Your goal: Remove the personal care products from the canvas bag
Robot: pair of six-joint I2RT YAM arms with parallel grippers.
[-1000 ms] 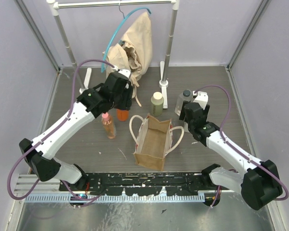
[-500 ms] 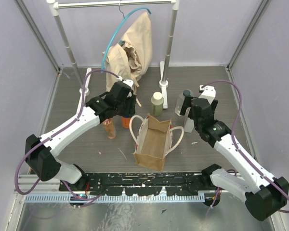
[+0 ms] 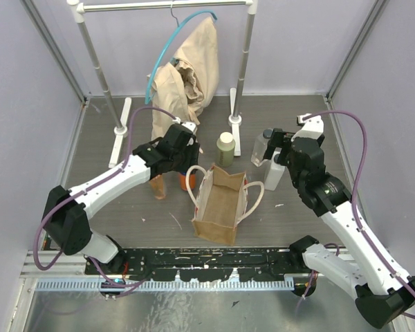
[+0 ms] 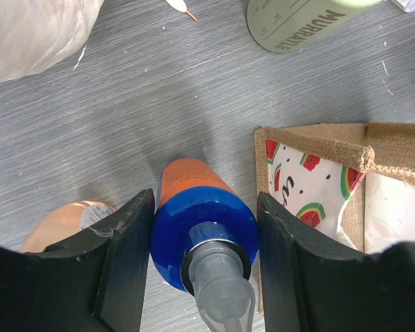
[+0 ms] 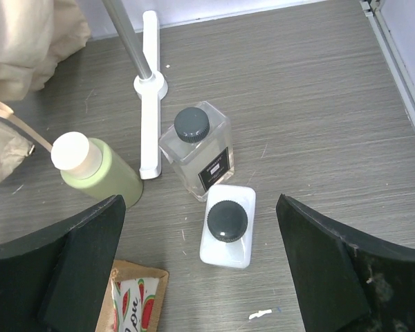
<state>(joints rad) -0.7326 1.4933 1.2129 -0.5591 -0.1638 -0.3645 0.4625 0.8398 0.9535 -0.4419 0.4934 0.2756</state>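
Note:
The canvas bag [image 3: 220, 202] stands open at the table's middle, watermelon print on its lining [image 4: 301, 187]. My left gripper [image 3: 185, 173] is shut on the orange bottle [image 4: 187, 181], which has a blue shoulder and grey pump, just left of the bag. The amber bottle with pink cap [image 3: 157, 185] stands to its left. My right gripper [image 3: 278, 146] is open wide and empty, above the white bottle [image 5: 227, 225]. The clear bottle with dark cap [image 5: 194, 149] and the olive-green bottle [image 5: 97, 169] stand upright behind the bag. I see no blue-and-white bottle.
A white clothes rack stands at the back with a beige garment [image 3: 190, 72] on a blue hanger. Its feet [image 3: 121, 131] [image 5: 150, 104] lie on the table near the bottles. The garment's hem shows in the left wrist view [image 4: 34, 31].
My left gripper has moved nearer and to the right with the orange bottle, up against the bag. My right gripper has risen and drawn back, leaving the white bottle standing.

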